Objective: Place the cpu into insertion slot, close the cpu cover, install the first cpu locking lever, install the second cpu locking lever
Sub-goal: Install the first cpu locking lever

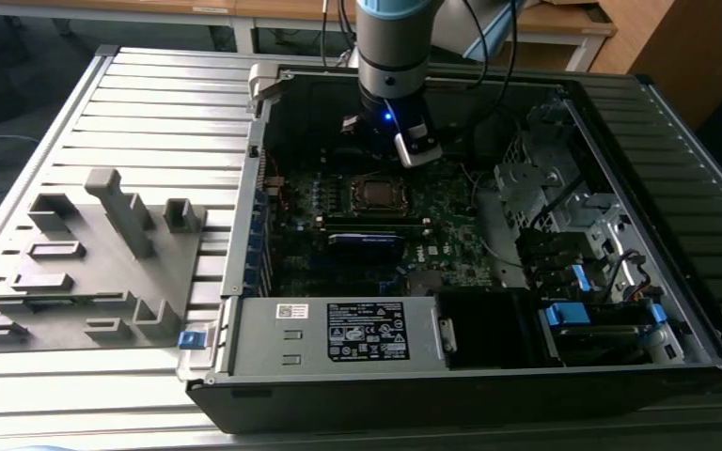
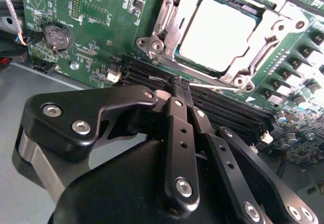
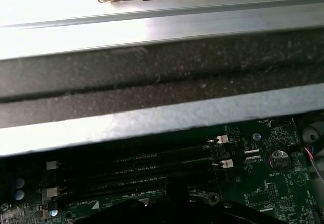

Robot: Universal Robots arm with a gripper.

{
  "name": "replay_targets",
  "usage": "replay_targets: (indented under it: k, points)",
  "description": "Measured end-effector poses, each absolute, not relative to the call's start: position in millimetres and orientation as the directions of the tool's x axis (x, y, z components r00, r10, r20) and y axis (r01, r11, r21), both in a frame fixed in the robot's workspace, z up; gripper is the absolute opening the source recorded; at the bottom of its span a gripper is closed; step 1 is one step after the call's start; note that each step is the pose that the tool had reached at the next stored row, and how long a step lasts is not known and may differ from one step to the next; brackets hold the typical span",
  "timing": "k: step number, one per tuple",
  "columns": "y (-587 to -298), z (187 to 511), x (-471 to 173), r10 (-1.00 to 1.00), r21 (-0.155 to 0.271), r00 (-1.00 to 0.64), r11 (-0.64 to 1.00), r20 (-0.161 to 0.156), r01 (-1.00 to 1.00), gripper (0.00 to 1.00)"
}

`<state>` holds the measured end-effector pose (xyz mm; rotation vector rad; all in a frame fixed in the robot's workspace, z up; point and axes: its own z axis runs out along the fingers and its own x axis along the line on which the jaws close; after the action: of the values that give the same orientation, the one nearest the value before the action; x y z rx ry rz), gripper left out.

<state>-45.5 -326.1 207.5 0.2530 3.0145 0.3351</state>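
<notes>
Two black fingers [image 2: 178, 133] of the gripper [image 2: 176, 83] are pressed together at their tips, nothing seen between them, above the long black memory slots [image 2: 228, 110]. Just beyond, the cpu [image 2: 217, 34] lies in the insertion slot [image 2: 152, 45], with the cpu cover [image 2: 169, 24] lying down around it. In the exterior view the arm [image 1: 393, 42] reaches into the open computer case [image 1: 245, 216].

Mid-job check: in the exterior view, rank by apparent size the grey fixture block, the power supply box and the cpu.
1. grey fixture block, the largest.
2. power supply box, which looks somewhat smaller.
3. cpu, by far the smallest.
</notes>
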Motion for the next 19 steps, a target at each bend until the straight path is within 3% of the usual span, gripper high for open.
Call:
replay_targets:
  k: [19]
  points:
    - [-326.0,210.3,-48.1,0.227,0.226,-0.971,0.953,-0.079,0.204,0.11]
